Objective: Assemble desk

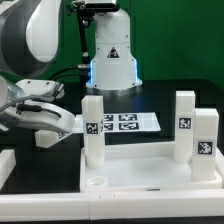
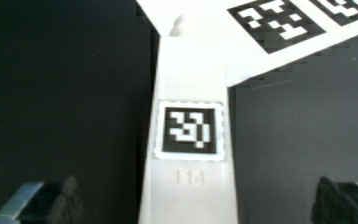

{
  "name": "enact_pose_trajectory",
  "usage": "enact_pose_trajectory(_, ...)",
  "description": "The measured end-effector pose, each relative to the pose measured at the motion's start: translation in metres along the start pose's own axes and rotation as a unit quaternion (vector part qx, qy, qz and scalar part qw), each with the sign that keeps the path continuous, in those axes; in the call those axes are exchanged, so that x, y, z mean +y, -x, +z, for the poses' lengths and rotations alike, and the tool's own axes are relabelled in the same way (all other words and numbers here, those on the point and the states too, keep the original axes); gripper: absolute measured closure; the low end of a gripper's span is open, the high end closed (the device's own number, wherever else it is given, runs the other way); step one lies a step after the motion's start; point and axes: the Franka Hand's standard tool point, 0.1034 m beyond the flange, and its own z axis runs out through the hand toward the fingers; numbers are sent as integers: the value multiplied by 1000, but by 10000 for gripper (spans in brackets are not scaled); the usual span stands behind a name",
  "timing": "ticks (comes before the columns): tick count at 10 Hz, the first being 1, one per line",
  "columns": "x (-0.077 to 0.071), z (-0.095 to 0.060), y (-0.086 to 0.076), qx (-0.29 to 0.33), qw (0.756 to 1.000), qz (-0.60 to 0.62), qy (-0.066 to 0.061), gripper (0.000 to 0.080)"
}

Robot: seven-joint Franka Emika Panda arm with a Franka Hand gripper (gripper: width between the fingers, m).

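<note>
Jaws of the gripper (image 2: 179, 203) stood wide open and held nothing; in the wrist view only the two dark fingertips (image 2: 23, 203) showed, one at each side, with a white leg (image 2: 195, 130) between them and not touching either one. This leg carried a black-and-white tag (image 2: 194, 131) on the face turned to the camera, and past its far end a corner of the marker board (image 2: 297, 22) was seen. In the exterior view the gripper (image 1: 62, 120) came in from the exterior view's left, low over the black work surface (image 1: 40, 165), and it reached toward a leg lying flat to the left of the upright leg (image 1: 92, 128) at the near left part of the white tabletop slab (image 1: 150, 178). I cannot tell from this view whether a finger touched the lying leg. The slab lay flat at the front of the scene, and two more legs stood upright on its right side, one (image 1: 185, 126) a little behind the other (image 1: 204, 142), each with a tag. A round hole (image 1: 96, 182) was visible in the slab near its left front corner. The marker board (image 1: 125, 123) lay flat behind the slab, near the base of the arm (image 1: 110, 60).
</note>
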Motion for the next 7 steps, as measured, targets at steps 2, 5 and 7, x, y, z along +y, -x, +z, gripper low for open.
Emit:
enact_pose_trajectory(2,3,7,-3,-41,999,12,-12,150)
enact_pose_trajectory(5,3,14,-1,-83,996,20,-13,150)
enact_pose_trajectory(7,3,17,-4,-76,997,19,-10,150)
